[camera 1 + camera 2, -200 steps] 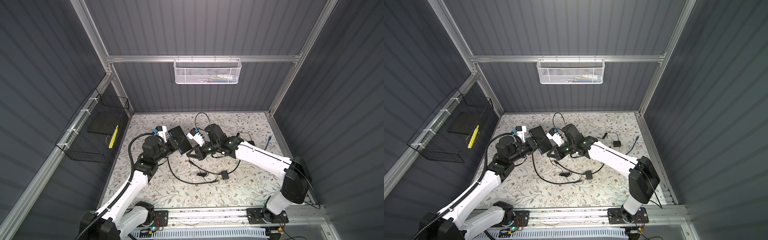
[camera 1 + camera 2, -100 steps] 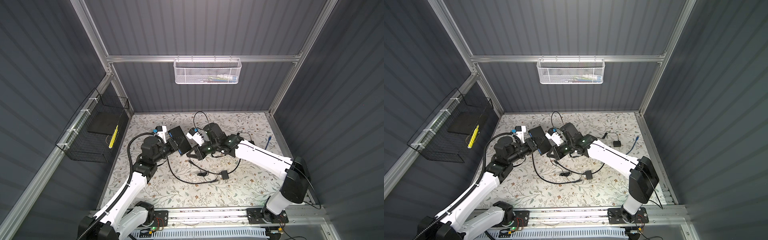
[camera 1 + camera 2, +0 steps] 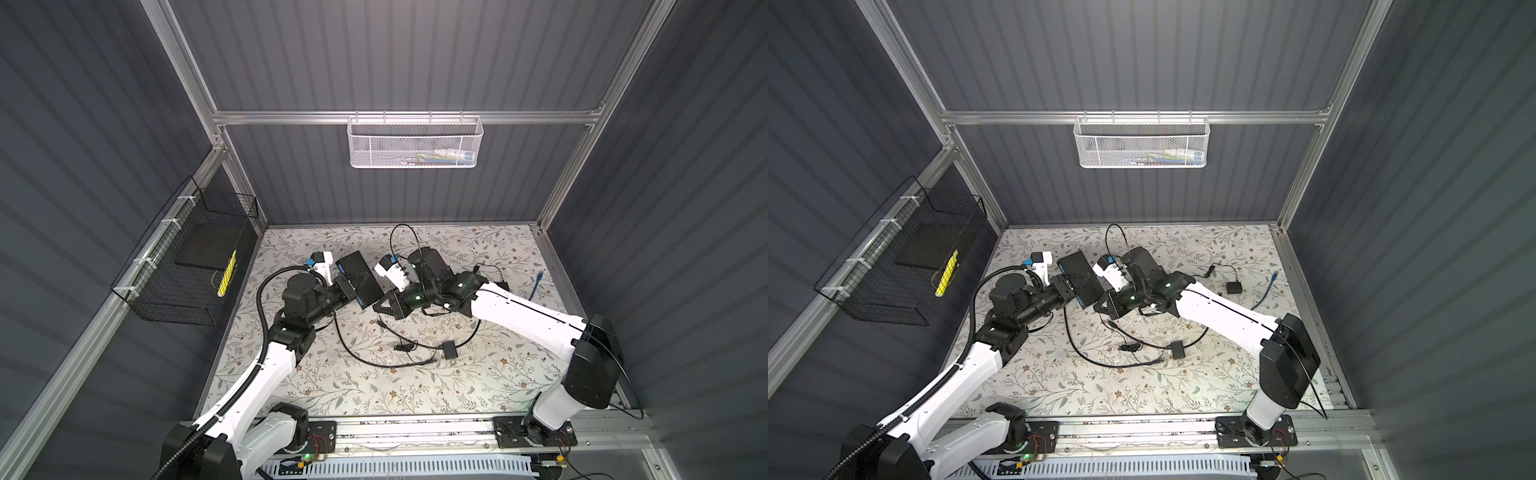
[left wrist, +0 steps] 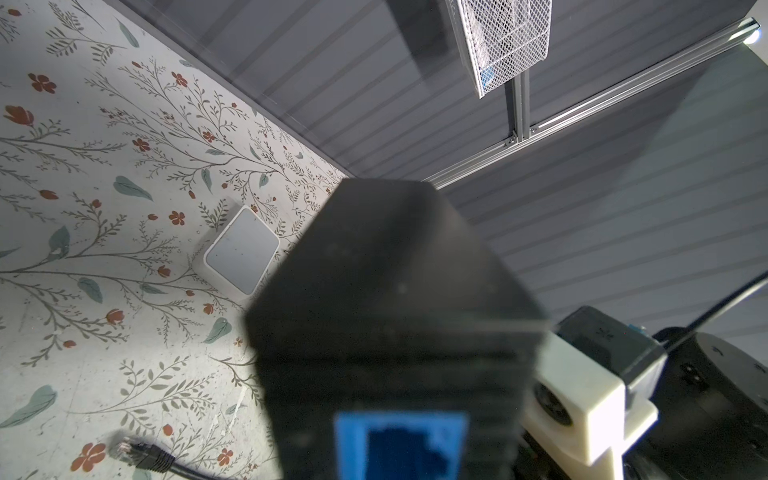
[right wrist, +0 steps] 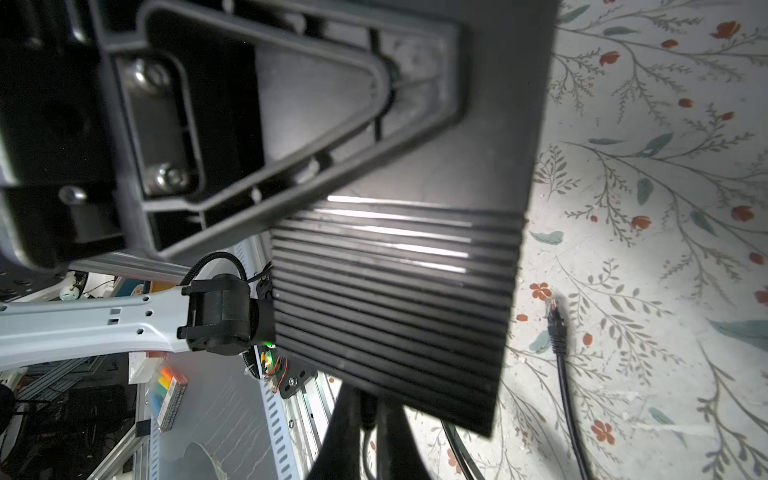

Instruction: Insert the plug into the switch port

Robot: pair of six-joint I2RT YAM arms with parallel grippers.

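The black ribbed switch is held off the table, with my left gripper shut on it; one triangular finger lies flat on its top face. A blue port shows on the switch end nearest the left wrist camera. The left jaws themselves are hidden behind it there. My right gripper is shut on a black plug whose tip meets the switch edge. I cannot tell whether the tip is inside a port.
A loose black network plug and cable lie on the floral table. So do a black adapter, a second adapter, a blue cable and a small white box. A white mesh basket and a black wire basket hang on the walls.
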